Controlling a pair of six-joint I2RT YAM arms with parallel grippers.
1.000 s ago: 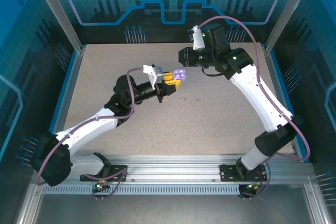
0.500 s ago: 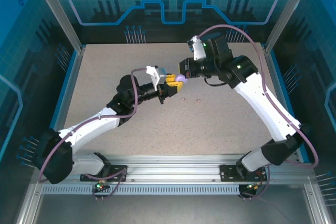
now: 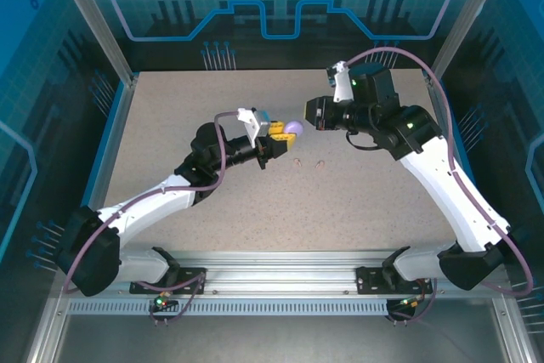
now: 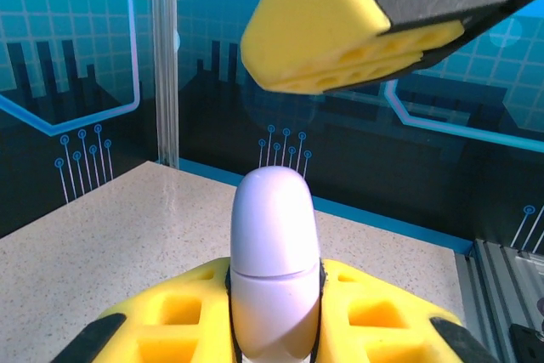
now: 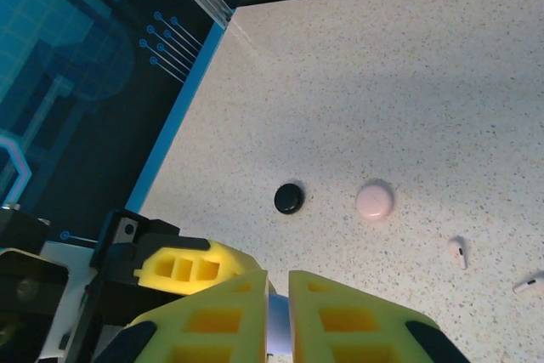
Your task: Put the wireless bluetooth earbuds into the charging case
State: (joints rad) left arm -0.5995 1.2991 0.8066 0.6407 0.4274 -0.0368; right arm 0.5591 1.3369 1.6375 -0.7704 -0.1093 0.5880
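Now the left gripper (image 3: 283, 133) is clamped on the closed lilac charging case (image 3: 294, 127); the right gripper (image 3: 313, 114) hovers just beside the case, fingers almost together; pale pink earbuds (image 3: 297, 161) lie near.

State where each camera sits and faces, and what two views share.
Top external: above and behind left arm and right arm, looking down at the table; both show.
Left wrist: faces the enclosure wall; left gripper clamps the lilac case.
Right wrist: tilts down at the table; right gripper at bottom.
Top and left wrist share the case.
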